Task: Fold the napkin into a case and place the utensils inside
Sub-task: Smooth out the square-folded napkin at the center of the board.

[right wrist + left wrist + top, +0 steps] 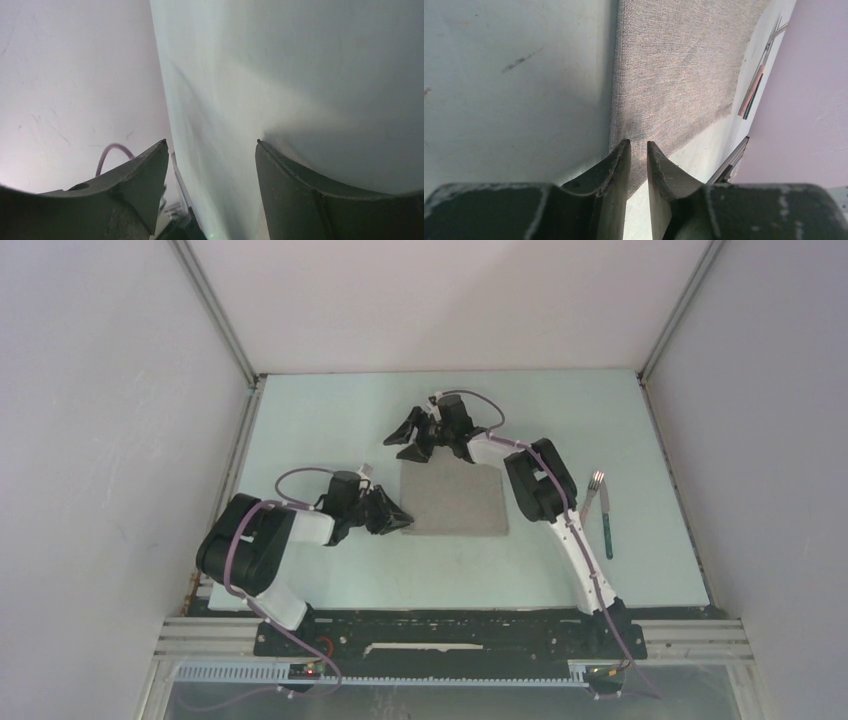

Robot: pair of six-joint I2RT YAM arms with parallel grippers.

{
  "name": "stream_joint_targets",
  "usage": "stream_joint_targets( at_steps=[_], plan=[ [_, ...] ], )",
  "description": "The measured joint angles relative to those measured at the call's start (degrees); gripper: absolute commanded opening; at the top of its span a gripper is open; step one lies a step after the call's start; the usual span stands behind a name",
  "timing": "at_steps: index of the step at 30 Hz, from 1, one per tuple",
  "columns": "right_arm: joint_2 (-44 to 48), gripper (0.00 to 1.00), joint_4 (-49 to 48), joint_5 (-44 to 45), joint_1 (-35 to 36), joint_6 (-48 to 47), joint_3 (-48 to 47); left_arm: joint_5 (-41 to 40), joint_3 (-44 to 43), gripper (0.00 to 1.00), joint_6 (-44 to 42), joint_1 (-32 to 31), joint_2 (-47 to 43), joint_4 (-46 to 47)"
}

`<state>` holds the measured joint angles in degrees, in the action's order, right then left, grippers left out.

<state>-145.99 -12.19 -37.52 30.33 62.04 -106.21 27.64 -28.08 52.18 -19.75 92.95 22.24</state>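
Napkin (455, 498) cloth begins right in front of the left gripper (398, 518), at the cloth's near left corner. In the left wrist view the two dark fingers (616, 170) are curved and come to thin points. Their matte surface is scuffed, with pale scratches. They stand almost together, with only a narrow slit between the tips, and the cloth and the table show through this slit. Nothing is pinched there, so this gripper (638, 144) is released.

The right gripper (420, 440) is at the far edge of the napkin, near its far left corner. Its fingers (145, 170) are the same dark, curved shape and are spread wide. Between them only the smooth, pale table is seen, so this gripper (210, 142) holds nothing.

The napkin (674, 65) lies flat and unfolded at the middle of the table (330, 440). It is a taupe-grey square with straight edges. Its surface is matte, and the left wrist view shows a fine woven grain.

The utensils (600, 505) lie together close to the right edge of the table, well apart from the napkin. They are thin and straight. One has silver fork tines pointing to the far edge, one handle is pale pink, and one is dark teal. In the left wrist view they (756, 85) show as slim sticks beside the wall.

The table is pale mint green and smooth, with some small dark marks.
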Motion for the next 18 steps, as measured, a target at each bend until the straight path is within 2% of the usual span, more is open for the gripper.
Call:
stream_joint_targets(
  at_steps=[3, 6, 10, 14, 18],
  plan=[
    [-4.2, 0.73, 3.5, 0.5, -0.4, -0.3, -8.3, 0.0, 0.0, 0.32, -0.1, 0.0, -0.1, -0.1],
    [-8.5, 0.73, 8.1, 0.8, -0.9, -0.7, -17.3, 0.0, 0.0, 0.4, -0.1, 0.0, -0.2, -0.1],
    [-9.1, 0.78, 13.5, 0.0, -1.8, -1.6, -21.7, 1.2, -0.7, 0.48, -0.2, 0.0, -1.1, -1.4],
    [-3.5, 0.8, 18.4, -1.0, -2.7, -4.0, -18.5, 2.5, -2.9, 0.55, -0.1, 0.0, -2.9, -5.3],
    [9.7, 0.8, 17.7, -2.3, -3.3, -5.6, -6.1, 3.1, -6.5, 0.55, -0.1, 0.0, -5.4, -7.3]
  ],
)
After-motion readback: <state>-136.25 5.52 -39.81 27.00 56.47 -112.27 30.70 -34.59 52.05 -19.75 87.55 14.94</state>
